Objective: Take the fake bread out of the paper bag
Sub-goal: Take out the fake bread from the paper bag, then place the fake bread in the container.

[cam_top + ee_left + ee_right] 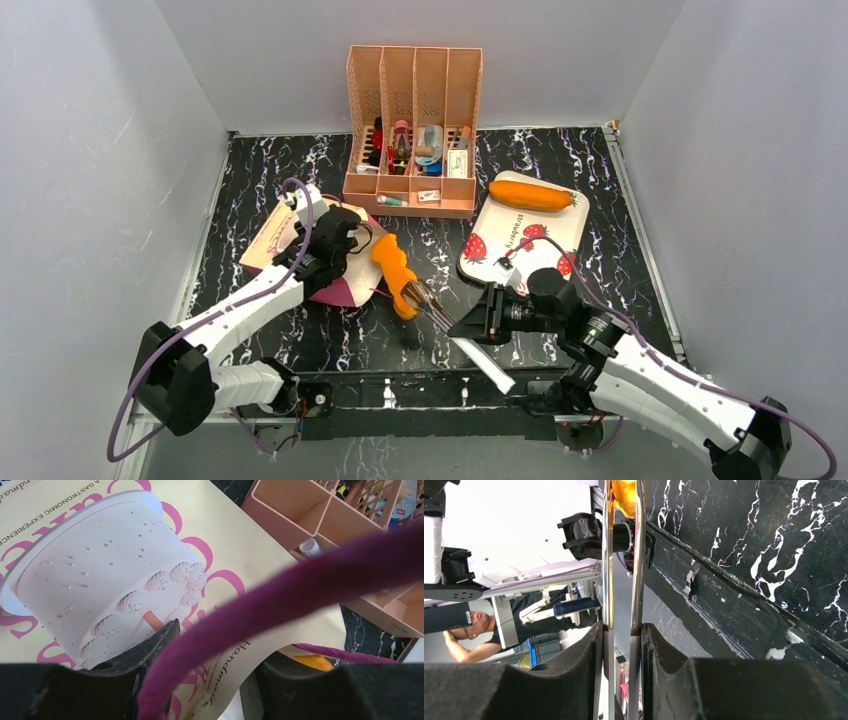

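- Top external: oval roll point(530, 195) already out, on tray point(488, 252) at 1 o'clock.
- Right gripper point(470, 325) squeezes tongs point(432, 305) holding knobbly stick point(393, 265), just outside paper bag point(270, 240).
- Left gripper point(345, 238) straddles the bag's lip; I cannot tell whether it grips.

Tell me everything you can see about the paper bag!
The paper bag is tan paper with big pink letters and a white cake picture on its face, magenta sides and a purple cord handle. It lies flat on the black table, left of the middle. The left gripper sits over its mouth edge, fingers apart. An orange bread stick, held in tongs, is just outside the mouth.
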Tool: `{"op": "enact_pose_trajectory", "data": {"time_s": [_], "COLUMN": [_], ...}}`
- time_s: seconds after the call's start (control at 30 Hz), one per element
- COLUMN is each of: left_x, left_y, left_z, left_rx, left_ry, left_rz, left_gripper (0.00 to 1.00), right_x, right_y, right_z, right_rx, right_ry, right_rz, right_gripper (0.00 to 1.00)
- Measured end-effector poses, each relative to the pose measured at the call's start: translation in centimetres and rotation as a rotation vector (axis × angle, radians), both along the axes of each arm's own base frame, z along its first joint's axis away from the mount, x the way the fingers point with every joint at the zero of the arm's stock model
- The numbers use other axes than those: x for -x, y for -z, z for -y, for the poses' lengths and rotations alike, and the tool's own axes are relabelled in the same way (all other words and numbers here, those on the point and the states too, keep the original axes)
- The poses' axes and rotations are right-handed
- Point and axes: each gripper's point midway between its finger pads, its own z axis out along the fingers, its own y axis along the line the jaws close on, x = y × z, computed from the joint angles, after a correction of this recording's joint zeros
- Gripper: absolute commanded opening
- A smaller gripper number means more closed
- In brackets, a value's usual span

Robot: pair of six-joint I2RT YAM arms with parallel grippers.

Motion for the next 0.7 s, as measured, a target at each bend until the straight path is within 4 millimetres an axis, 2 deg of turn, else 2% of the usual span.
{"op": "enact_pose_trajectory", "data": {"time_s": [0.17, 0.4, 0.57, 0.7], "left_x": [-0.6, -0.6, -0.3, -0.1], "left_y": [0.2, 0.0, -0.8, -1.2], "left_z": [-0.2, -0.2, -0.4, -0.2], "left_rx": [0.004, 0.021, 0.041, 0.055], "left_ry": [-0.021, -0.021, -0.016, -0.002], "left_rz": [-0.01, -0.007, 0.009, 0.013], "left_gripper": [0.42, 0.42, 0.42, 0.42], "right_x": [-0.4, -1.9, -4.0, -6.5], "right_y": [-1.7, -5.1, -6.3, -6.6], "right_z": [1.2, 2.9, 4.1, 5.1], "right_rx": [0.022, 0.023, 0.026, 0.043], "right_ry": [0.067, 0.198, 0.333, 0.473], "right_rz": [0.041, 0.132, 0.186, 0.223], "right_gripper": [0.0, 0.0, 0.0, 0.0]}}
